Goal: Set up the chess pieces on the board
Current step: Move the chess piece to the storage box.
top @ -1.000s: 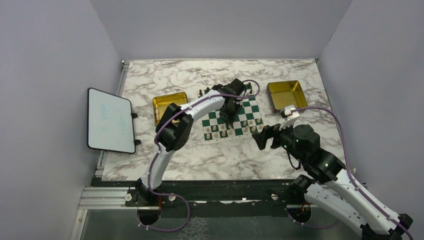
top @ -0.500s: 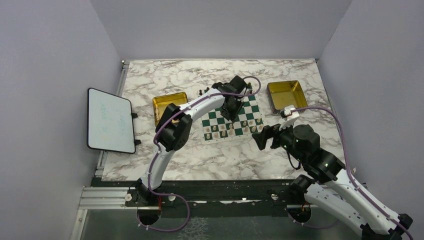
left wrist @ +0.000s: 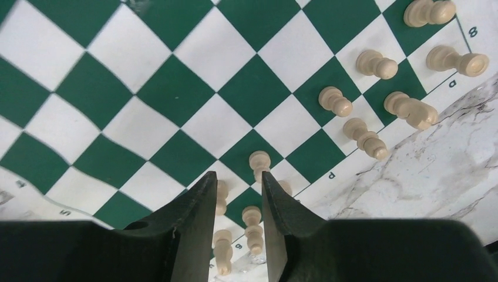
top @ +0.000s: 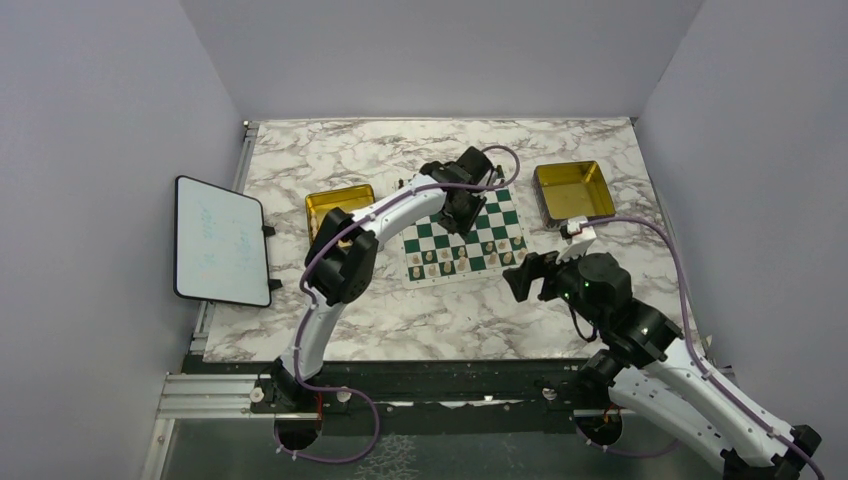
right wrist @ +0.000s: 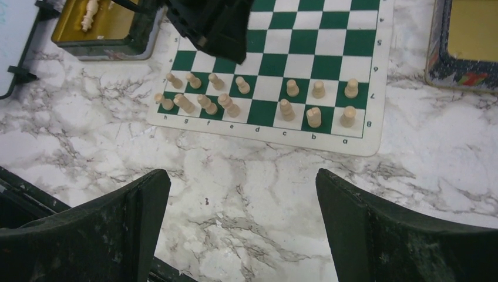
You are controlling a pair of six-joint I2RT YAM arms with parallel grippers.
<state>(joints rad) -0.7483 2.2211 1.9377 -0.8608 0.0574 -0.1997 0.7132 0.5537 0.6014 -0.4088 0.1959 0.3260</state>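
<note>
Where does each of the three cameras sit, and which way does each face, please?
Top external: fixed high behind the bases, looking down on the table, the board, the left arm and the right arm.
Left wrist: above the board, looking down at the chess pieces; the left gripper shows, jaws slightly apart.
Right wrist: over the table's near side, facing the board; the right gripper shows, jaws wide apart.
Shared: both wrist views show the chess pieces along the board's near edge.

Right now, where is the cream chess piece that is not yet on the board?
Right wrist view, top left: the cream chess piece lies in the gold tray, between the white tablet and the chessboard.
</note>
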